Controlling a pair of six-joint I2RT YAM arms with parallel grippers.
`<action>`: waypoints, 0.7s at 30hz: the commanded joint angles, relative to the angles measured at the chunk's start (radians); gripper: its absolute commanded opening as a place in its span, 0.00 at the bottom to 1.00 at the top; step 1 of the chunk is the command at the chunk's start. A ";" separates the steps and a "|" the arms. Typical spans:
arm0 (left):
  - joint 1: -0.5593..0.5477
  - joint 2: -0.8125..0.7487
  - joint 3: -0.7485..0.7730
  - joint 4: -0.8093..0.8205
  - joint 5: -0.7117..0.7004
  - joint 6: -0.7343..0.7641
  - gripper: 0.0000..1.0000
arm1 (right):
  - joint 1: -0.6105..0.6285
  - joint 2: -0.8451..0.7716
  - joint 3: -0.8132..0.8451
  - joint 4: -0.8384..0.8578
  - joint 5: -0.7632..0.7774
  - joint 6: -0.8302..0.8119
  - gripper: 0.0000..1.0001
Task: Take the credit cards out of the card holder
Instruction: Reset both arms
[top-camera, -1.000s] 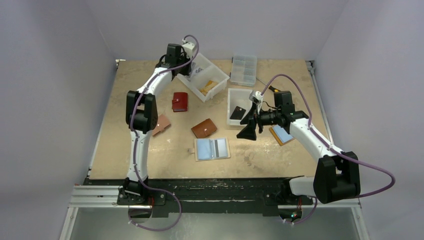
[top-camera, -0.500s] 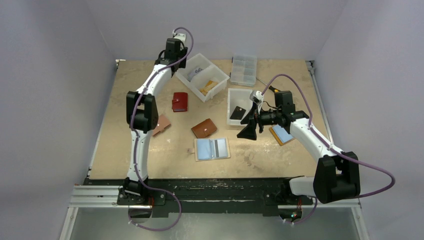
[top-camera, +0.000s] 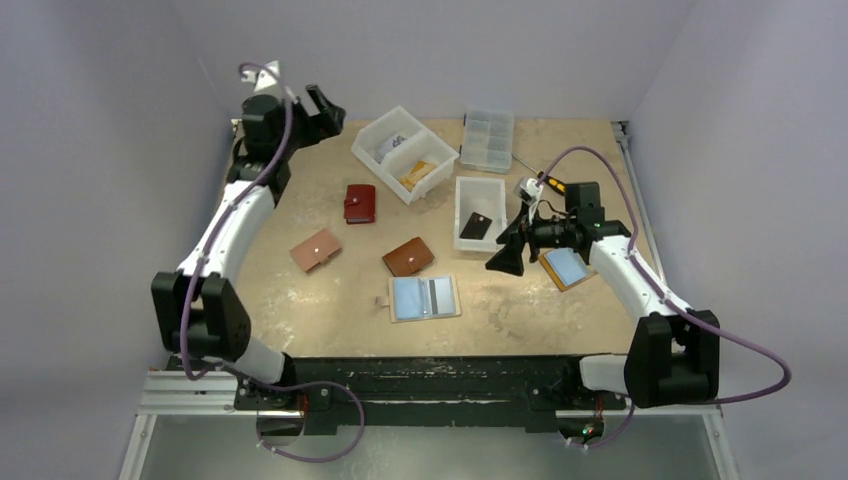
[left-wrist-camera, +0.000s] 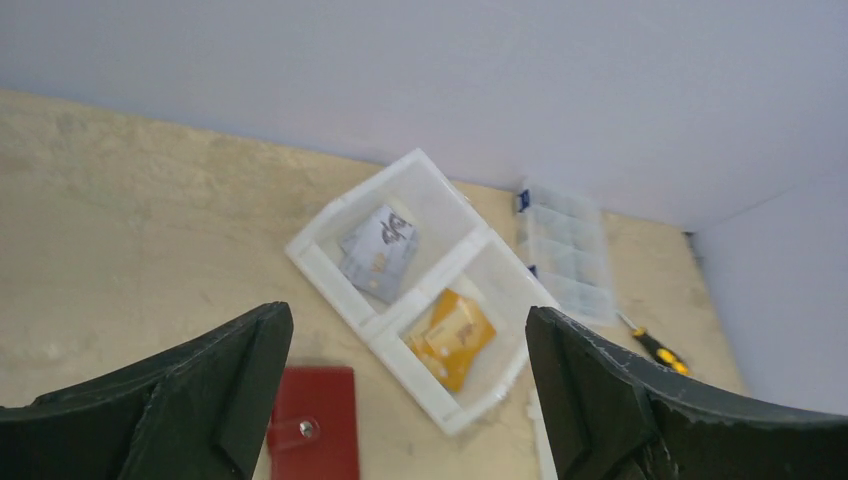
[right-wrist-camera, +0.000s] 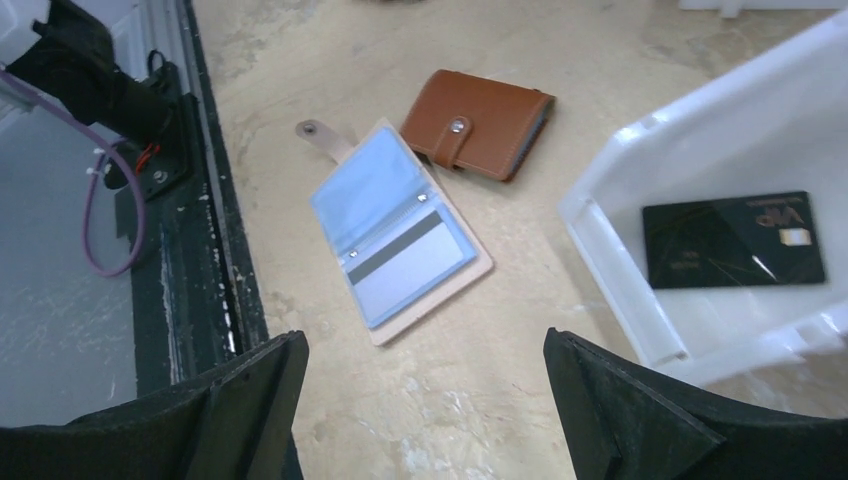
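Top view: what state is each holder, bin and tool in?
Blue-sleeved card holder: open, cards inside.
Brown card holder: shut.
Red card holder: shut.
Pink card holder: shut.
Orange card holder: open.
Single bin: one black card.
Divided bin: cards in both compartments.
Left tool: open, empty.
Right tool: open, empty.

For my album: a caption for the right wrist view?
Open right pincer hovers over an open card holder, a brown wallet and a black card in a white bin.
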 joint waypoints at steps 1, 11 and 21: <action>0.092 -0.109 -0.222 -0.016 0.280 -0.295 0.95 | -0.073 -0.045 0.093 -0.063 0.049 -0.042 0.99; 0.113 -0.391 -0.428 -0.247 0.264 -0.301 0.99 | -0.230 -0.084 0.254 -0.176 0.221 -0.012 0.99; 0.114 -0.516 -0.465 -0.308 0.254 -0.328 0.99 | -0.267 -0.118 0.397 -0.230 0.320 0.097 0.99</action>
